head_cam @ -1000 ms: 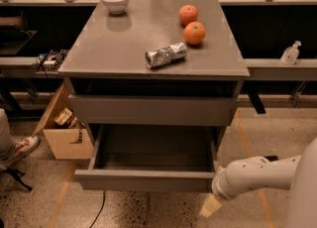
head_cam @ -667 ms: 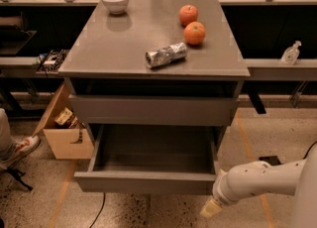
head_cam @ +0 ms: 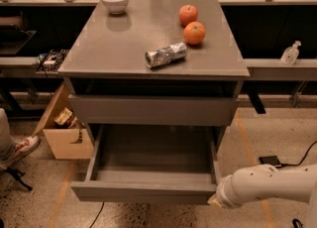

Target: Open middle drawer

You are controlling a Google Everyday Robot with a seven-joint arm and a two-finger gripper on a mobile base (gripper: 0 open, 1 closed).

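The middle drawer (head_cam: 148,192) stands pulled far out of the grey cabinet, and its bare inside shows from above. Its flat front panel faces me at the bottom of the camera view. A closed grey drawer front (head_cam: 151,110) sits above it, under the cabinet top. My gripper (head_cam: 214,202) is at the end of the white arm (head_cam: 270,187), low at the right, right by the right end of the open drawer's front panel. Only its tip shows past the wrist. Whether it touches the panel cannot be told.
On the cabinet top (head_cam: 114,43) are a white bowl (head_cam: 115,1), two oranges (head_cam: 194,32), (head_cam: 188,14) and a crushed can (head_cam: 166,55). A cardboard box (head_cam: 62,133) stands on the floor at the left, next to a person's shoe (head_cam: 17,150). A black block and cable (head_cam: 270,161) lie on the floor at the right.
The white arm has moved slightly at the drawer's right front corner. The drawer is open slightly further.
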